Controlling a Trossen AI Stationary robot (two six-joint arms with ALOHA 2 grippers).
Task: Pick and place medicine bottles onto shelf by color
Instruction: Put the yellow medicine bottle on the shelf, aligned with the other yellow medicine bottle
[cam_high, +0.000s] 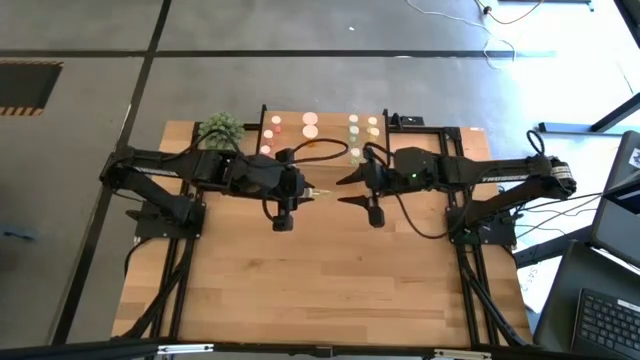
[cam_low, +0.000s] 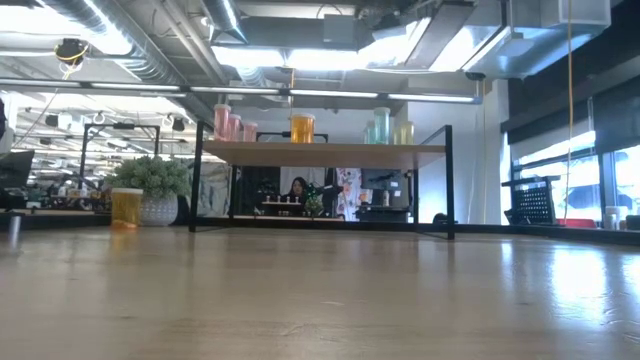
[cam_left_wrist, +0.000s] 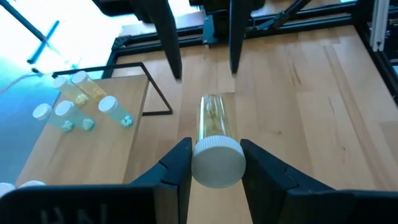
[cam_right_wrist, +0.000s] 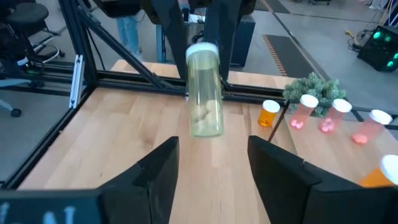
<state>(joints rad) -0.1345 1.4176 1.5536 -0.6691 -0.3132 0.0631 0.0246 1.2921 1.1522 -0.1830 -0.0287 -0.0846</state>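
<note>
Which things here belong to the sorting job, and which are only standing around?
Job: pale bottle in left gripper; right gripper, open before it; shelf with pink, orange, green bottles; orange bottle on table.
Around: potted plant.

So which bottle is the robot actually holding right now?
Look above the middle of the wooden table, between the two arms. The left tool grips a pale yellow-green bottle by its white cap, held sideways in the air, unlike the others standing on the shelf.
</note>
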